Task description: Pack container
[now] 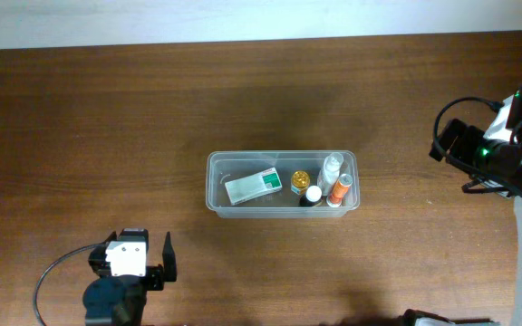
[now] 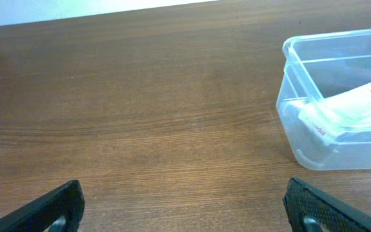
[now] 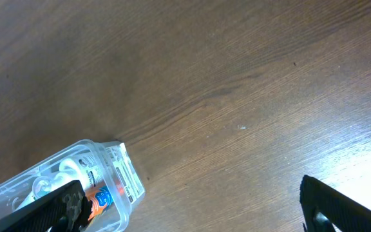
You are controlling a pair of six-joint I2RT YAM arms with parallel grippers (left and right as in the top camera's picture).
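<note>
left tool (image 2: 185, 209): both dark fingers (image 2: 57, 205) spread wide at the bottom corners of our left wrist view, with only bare counter (image 2: 140, 116) between them. from overhead we log it at the near left of the counter, well apart from the container (image 1: 243, 156), fingers pointing toward the far edge.

right tool (image 3: 189, 209): likewise spread wide, gripping nothing, with bare wood between the fingers. overhead, its arm stands at the right edge of the counter, well apart from the container. a small green light (image 1: 481, 152) glows on it.

container: clear rectangular tub with rounded corners and a rim, upright and open-topped, at the middle of the counter, long side running left to right. our left wrist view catches one end of it at the right edge; our right wrist view catches the other end at the lower left.

contents, as we count them overhead:
- white box (image 1: 254, 186) with a green band, lying flat in the left half.
- small jar (image 1: 300, 178) with a yellow top, right of the box.
- dark bottle (image 1: 314, 194) with a white cap, just beside the jar on the near side.
- clear bottle (image 1: 332, 167), lying toward the far right corner.
- orange-and-white bottle (image 1: 340, 190), just beside it along the right wall.

we cannot read any label.
</note>
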